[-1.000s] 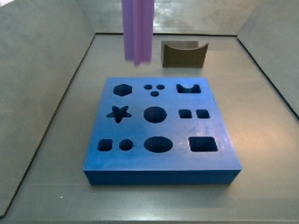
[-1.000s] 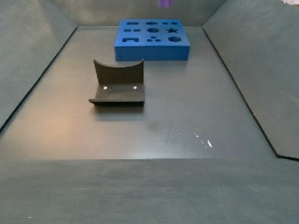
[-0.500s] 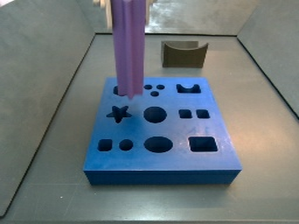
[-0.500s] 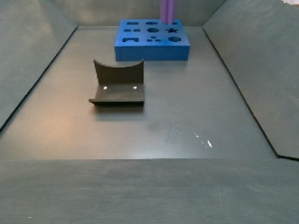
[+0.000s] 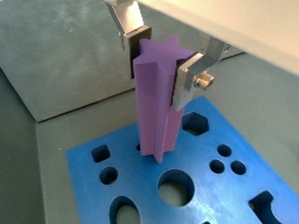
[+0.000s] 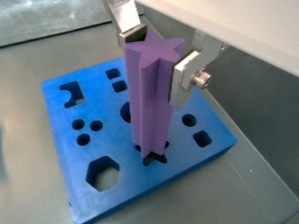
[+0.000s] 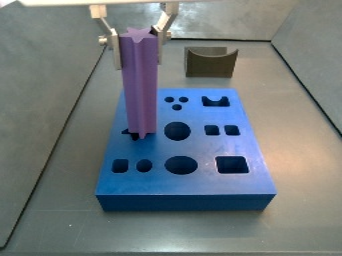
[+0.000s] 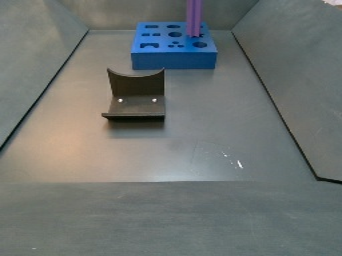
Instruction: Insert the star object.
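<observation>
Between the gripper's (image 5: 160, 63) plates, clamped upright, hangs the star object (image 6: 152, 101); its lower tip is at the star hole of the blue block (image 7: 201, 160), but slightly off it. If its ridges are slightly rotated against the hole, pushing down could jam it.

The block (image 7: 185, 150) lies flat on the counter (image 8: 174, 170). The star object (image 7: 142, 85) stands upright on the block, its lower end at the star-shaped opening near one edge. The hand (image 7: 131, 27) sits above the block, its fingers (image 5: 188, 79) on either side of the star object's upper end. The fixture (image 8: 135, 95) stands on the counter well apart from the block.
</observation>
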